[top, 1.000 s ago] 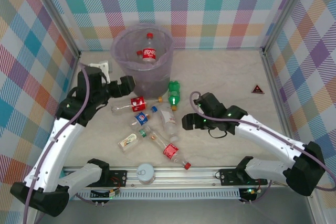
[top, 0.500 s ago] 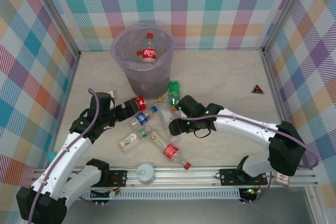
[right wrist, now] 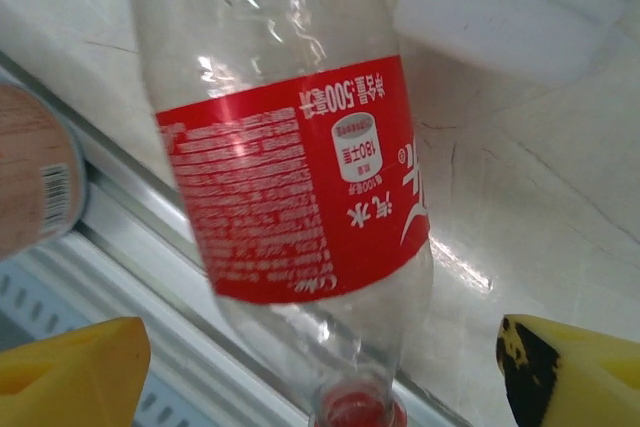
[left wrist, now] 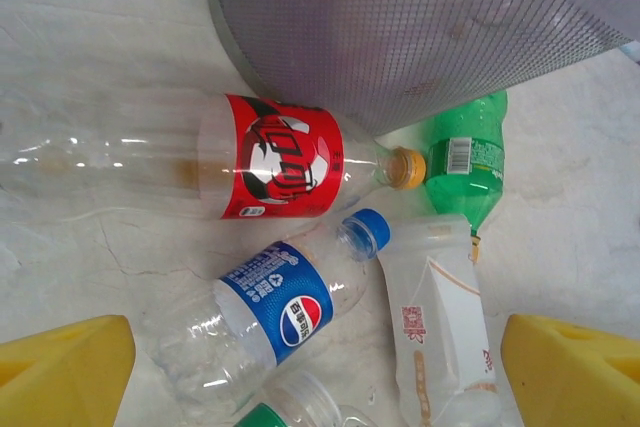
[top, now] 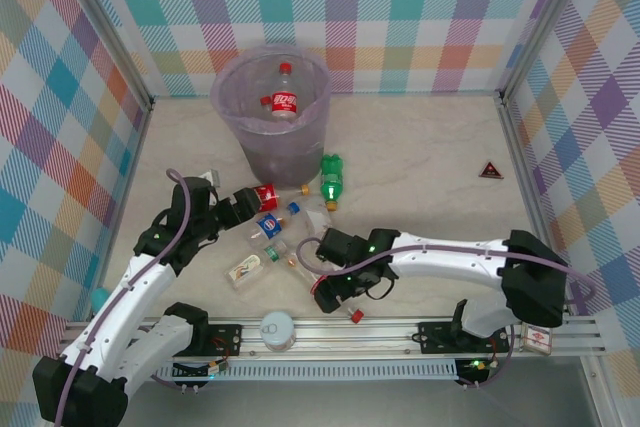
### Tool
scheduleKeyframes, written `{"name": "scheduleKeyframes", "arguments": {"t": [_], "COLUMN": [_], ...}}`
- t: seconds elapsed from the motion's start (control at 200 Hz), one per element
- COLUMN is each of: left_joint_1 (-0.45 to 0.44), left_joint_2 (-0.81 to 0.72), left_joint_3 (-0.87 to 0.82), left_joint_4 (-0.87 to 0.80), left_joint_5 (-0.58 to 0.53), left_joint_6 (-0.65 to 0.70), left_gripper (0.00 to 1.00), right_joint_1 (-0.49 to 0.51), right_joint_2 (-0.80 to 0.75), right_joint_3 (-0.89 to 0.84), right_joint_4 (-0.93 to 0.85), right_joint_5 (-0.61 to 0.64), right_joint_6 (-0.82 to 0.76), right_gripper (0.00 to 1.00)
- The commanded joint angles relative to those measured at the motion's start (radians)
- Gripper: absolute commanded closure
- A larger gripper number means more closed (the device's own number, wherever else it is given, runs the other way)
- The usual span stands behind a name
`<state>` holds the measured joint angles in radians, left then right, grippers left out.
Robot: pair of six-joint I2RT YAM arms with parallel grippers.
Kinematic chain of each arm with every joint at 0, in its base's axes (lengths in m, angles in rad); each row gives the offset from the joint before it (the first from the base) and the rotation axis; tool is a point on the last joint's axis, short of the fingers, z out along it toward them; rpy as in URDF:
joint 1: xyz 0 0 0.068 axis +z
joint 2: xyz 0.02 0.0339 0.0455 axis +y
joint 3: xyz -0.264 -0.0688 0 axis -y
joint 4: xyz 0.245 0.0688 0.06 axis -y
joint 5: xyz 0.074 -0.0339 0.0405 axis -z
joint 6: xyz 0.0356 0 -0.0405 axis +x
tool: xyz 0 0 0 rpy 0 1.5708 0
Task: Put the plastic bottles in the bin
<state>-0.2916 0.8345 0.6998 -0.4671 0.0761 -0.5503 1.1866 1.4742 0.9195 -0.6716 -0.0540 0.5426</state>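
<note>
One clear plastic bottle with a red label and red cap (top: 285, 97) stands inside the round greyish-purple bin lined with a lilac bag (top: 262, 159), at 12 o'clock on the pale desk (top: 430, 157). By my judgement that and a second red-capped bottle beside it are all that is done. About seven bottles lie loose at the bin's 6 o'clock.

The left gripper (left wrist: 320, 372) hangs wide open and empty over a clear red-labelled bottle with an orange cap (left wrist: 280, 157) and a blue-labelled bottle (left wrist: 275, 307). A green bottle (left wrist: 462, 152) and a milky white bottle (left wrist: 440, 317) lie at their 3 o'clock.

The right gripper (right wrist: 320, 367) is at the desk's 6 o'clock edge. Its yellow fingers (right wrist: 70, 372) are spread wide either side of another clear red-labelled bottle (right wrist: 300, 177), clear of it and gripping nothing.
</note>
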Motion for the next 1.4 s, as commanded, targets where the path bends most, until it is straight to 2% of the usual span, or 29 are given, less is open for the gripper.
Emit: {"name": "scheduleKeyframes", "arguments": {"t": [0.0,0.14,0.29,0.46,0.64,0.805,0.945,1.085,1.205,1.295,1.395], "left_joint_1": [0.012,0.014,0.014,0.014,0.014,0.014,0.014,0.012,-0.002,-0.049,-0.168], "left_joint_2": [-0.022,-0.026,-0.016,0.001,0.000,0.000,0.039,0.065,0.086,0.119,0.177], "left_joint_3": [0.002,0.004,0.010,0.052,0.105,0.190,0.294,0.332,0.325,0.325,0.349], "left_joint_4": [0.009,0.010,0.018,0.003,-0.022,-0.037,-0.061,0.012,0.109,0.179,0.337], "left_joint_5": [-0.037,-0.050,-0.051,-0.085,-0.167,-0.203,-0.176,-0.058,0.017,0.041,0.060], "left_joint_6": [0.009,-0.005,-0.017,-0.006,-0.004,0.008,0.008,-0.063,-0.133,-0.179,-0.198], "left_gripper": [0.06,0.06,0.06,0.06,0.06,0.06,0.06,0.05,0.05,0.06,0.04], "right_joint_1": [0.007,0.007,0.008,0.006,-0.021,-0.166,-0.339,-0.472,-0.504,-0.536,-0.578], "right_joint_2": [0.054,0.087,0.047,-0.055,-0.269,-0.486,-0.604,-0.583,-0.536,-0.556,-0.603], "right_joint_3": [-0.028,-0.053,-0.059,-0.051,-0.039,-0.058,-0.101,-0.127,-0.109,-0.129,-0.178], "right_joint_4": [0.062,0.095,0.075,-0.030,-0.159,-0.209,-0.113,-0.005,0.006,0.024,0.113], "right_joint_5": [-0.016,-0.026,-0.017,0.018,0.066,0.096,0.091,0.035,0.009,0.017,-0.026], "right_joint_6": [0.021,0.010,0.002,0.005,0.004,-0.007,-0.036,-0.078,-0.127,-0.123,-0.102], "right_gripper": [0.10,0.15,0.31,0.45,0.51,0.53,0.55,0.59,0.62,0.63,0.63]}}
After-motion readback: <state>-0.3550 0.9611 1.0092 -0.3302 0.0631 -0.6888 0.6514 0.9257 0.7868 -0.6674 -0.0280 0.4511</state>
